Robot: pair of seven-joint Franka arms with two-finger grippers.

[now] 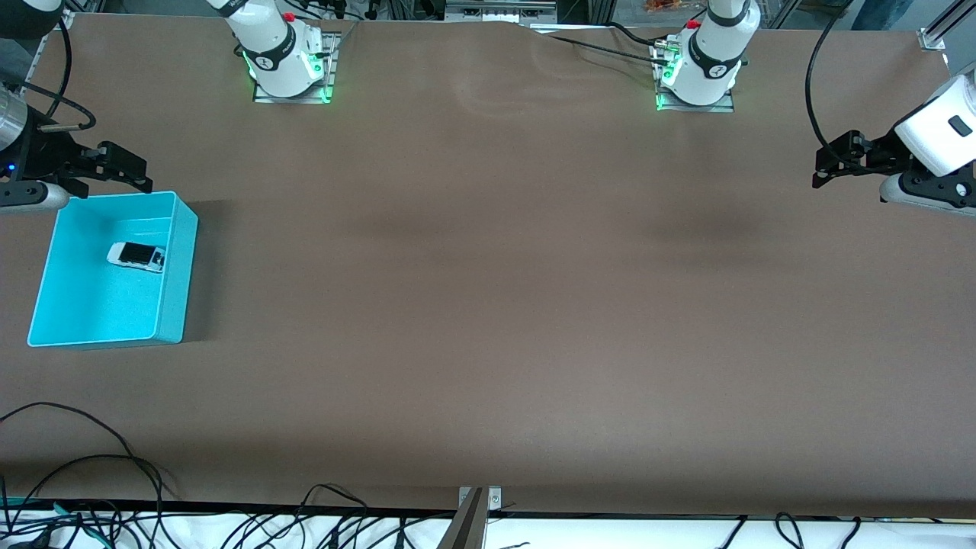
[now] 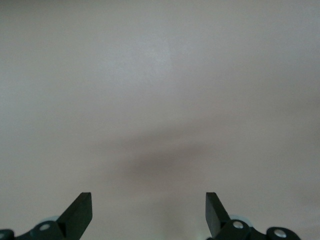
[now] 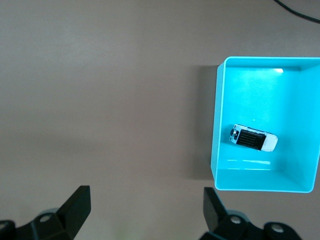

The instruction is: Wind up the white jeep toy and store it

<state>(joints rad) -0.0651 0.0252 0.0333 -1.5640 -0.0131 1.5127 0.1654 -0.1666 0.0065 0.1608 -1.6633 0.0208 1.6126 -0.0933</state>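
The white jeep toy with its black roof lies inside the cyan bin at the right arm's end of the table. It also shows in the right wrist view, inside the bin. My right gripper is open and empty, up in the air over the table just off the bin's edge that faces the robots; its fingers frame bare table. My left gripper is open and empty, up over bare table at the left arm's end; its fingers show only brown table.
Black cables lie along the table edge nearest the front camera. A metal bracket sits at the middle of that edge. The two arm bases stand along the edge toward the robots.
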